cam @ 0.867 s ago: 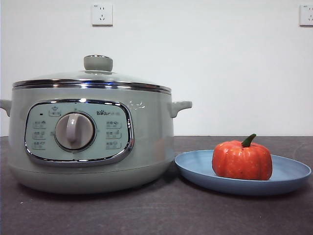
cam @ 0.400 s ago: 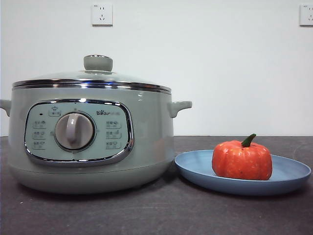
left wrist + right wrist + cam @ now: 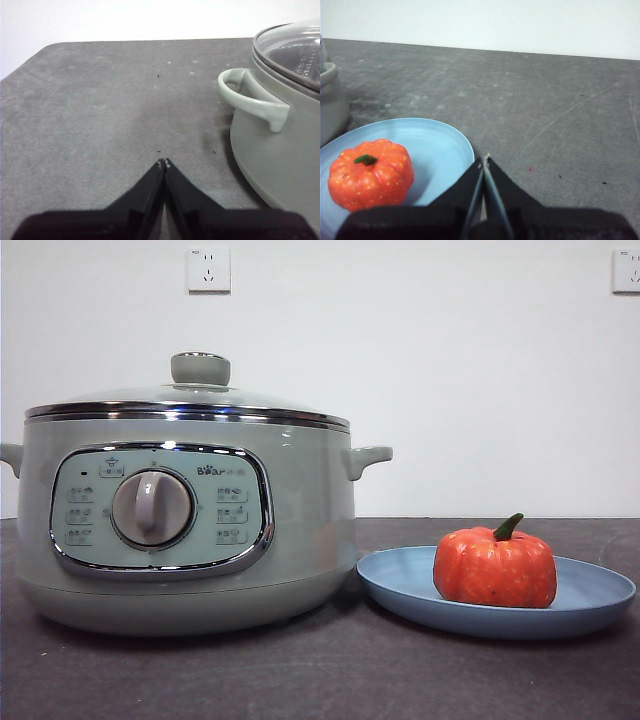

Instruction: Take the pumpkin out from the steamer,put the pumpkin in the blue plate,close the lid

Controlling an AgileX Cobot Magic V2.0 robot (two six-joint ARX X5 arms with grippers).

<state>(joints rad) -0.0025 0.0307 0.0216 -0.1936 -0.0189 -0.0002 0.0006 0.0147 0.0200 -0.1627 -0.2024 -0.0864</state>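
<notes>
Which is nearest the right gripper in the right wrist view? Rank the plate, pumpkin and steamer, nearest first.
1. Blue plate: its rim lies just beside the right gripper.
2. Pumpkin: on the plate, farther in.
3. Steamer: beyond the plate's far edge.

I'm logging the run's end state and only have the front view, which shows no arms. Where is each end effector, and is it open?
Observer: The left end effector is shut, empty, low over the table beside the steamer's side handle.
Operator: And the right one?
Observer: The right end effector is shut too, just past the blue plate's rim, clear of the pumpkin.
Operator: Is the lid seated all around?
Observer: The left wrist view shows the lid sitting in the rim on that side.
</notes>
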